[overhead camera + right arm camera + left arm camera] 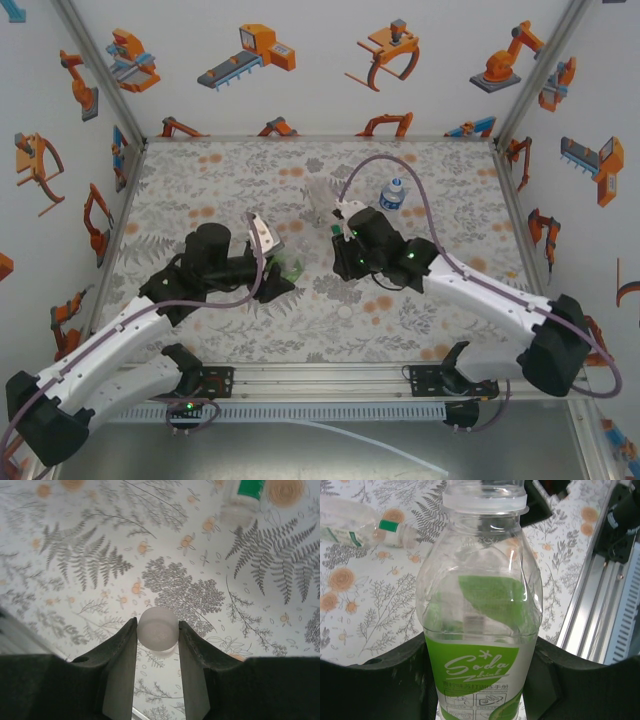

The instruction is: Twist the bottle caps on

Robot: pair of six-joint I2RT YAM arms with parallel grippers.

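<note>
My left gripper (pixel 481 672) is shut on a see-through bottle (pixel 480 605) with a green label. The bottle stands upright in the jaws and its threaded neck (pixel 484 500) is bare. In the top view this gripper (pixel 283 268) sits left of centre with the green bottle (pixel 294 267) at its tip. My right gripper (pixel 157 624) is shut on a white bottle cap (pixel 157 632), held well above the floral cloth. From above, the right gripper (pixel 340 255) is a short way right of the left one.
A colourless bottle (pixel 355 527) with a small green band lies on its side on the cloth, also in the right wrist view (pixel 245 497). A blue-labelled bottle (pixel 393 195) stands upright at the back right. The metal rail (pixel 330 380) runs along the near edge.
</note>
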